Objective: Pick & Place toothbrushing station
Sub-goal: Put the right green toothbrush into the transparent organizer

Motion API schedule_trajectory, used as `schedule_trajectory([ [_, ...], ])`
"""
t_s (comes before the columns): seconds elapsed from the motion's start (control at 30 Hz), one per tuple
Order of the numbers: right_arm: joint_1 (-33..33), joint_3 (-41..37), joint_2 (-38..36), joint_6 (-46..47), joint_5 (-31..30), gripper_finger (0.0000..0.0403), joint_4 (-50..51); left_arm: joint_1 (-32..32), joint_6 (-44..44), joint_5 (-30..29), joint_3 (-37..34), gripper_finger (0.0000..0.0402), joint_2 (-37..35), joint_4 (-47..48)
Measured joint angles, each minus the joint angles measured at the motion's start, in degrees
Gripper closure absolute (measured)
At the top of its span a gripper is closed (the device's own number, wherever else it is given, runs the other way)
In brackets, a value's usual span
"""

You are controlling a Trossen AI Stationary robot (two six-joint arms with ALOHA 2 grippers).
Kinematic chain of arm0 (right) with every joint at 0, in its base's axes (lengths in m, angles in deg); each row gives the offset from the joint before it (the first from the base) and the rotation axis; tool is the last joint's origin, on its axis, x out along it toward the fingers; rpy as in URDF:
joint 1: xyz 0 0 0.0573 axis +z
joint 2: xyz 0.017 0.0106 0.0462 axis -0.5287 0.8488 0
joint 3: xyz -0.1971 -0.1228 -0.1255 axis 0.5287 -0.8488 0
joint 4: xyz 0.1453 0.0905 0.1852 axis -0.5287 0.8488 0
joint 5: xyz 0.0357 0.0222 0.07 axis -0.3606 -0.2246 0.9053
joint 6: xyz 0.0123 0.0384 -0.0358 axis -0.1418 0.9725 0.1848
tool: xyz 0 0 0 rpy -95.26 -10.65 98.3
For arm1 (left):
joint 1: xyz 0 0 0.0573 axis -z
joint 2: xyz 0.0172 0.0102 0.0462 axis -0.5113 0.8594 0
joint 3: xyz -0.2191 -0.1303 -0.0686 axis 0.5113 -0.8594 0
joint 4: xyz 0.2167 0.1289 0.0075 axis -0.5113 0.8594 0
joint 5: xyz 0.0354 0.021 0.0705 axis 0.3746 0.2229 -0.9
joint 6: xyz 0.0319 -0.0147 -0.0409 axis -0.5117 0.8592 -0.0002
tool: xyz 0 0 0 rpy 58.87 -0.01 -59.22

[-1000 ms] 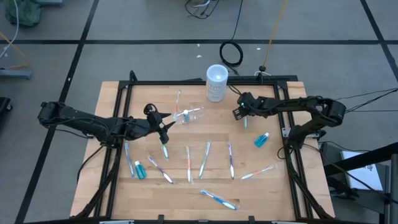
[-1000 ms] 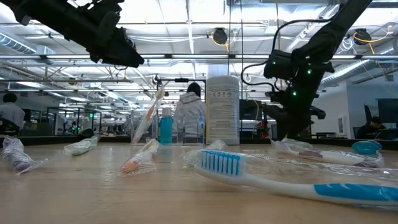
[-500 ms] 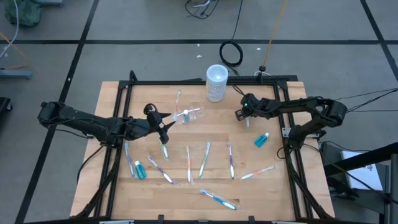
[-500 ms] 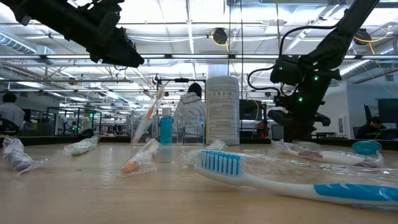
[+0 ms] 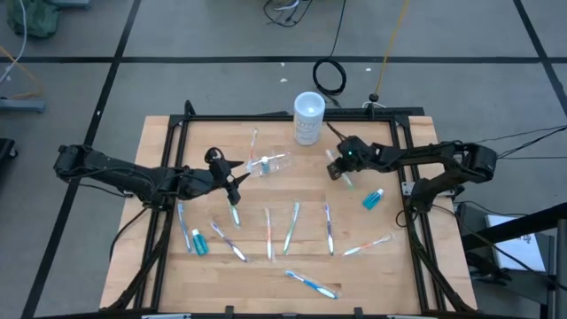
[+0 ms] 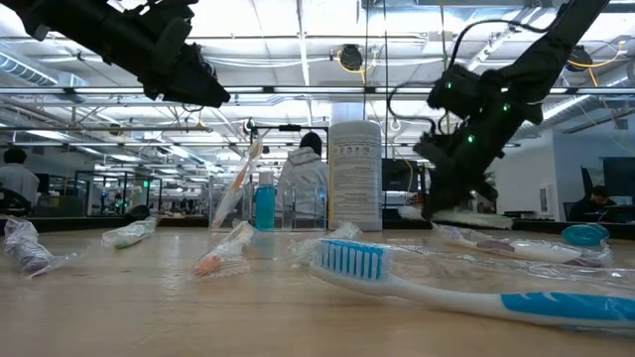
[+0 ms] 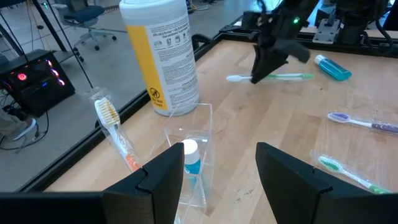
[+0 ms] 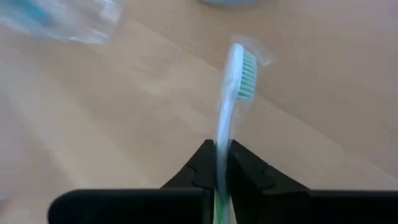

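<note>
— Which arm has the brush?

— The right gripper (image 5: pixel 335 167). Its fingers are pressed together on a green toothbrush (image 8: pixel 231 93) in a clear wrapper, and the brush sticks out straight ahead of the fingers, head forward. In the low view it seems lifted a little off the table (image 5: pixel 390 266).

— And where must it go, do you think?

— I judge to the clear holder (image 5: pixel 270 163), which lies toward the left from this gripper, near the middle of the back part of the table. A small teal tube (image 7: pixel 191 157) stands inside it already. The brush must turn so its long axis goes into the opening.

— The left arm is closer, no?

— Yes, the left gripper (image 5: pixel 232 178) hangs just beside the holder, fingers spread apart, empty. This may crowd the way. Also the white canister (image 5: pixel 308 118) stands at the back edge, near the path. Between the two grippers is the clear holder.
</note>
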Motion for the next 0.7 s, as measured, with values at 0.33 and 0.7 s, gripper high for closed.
schedule_trajectory([
  [0.33,10.7,0.1,-2.0,-7.2,4.3,0.0389,-33.2,0.0,0.0,0.0,0.0,0.0195,0.0,-0.1],
  [0.7,12.0,6.2,10.0,-25.2,0.7,0.0389,-64.8,0.0,0.0,0.0,0.0,0.0195,0.0,-0.2],
])
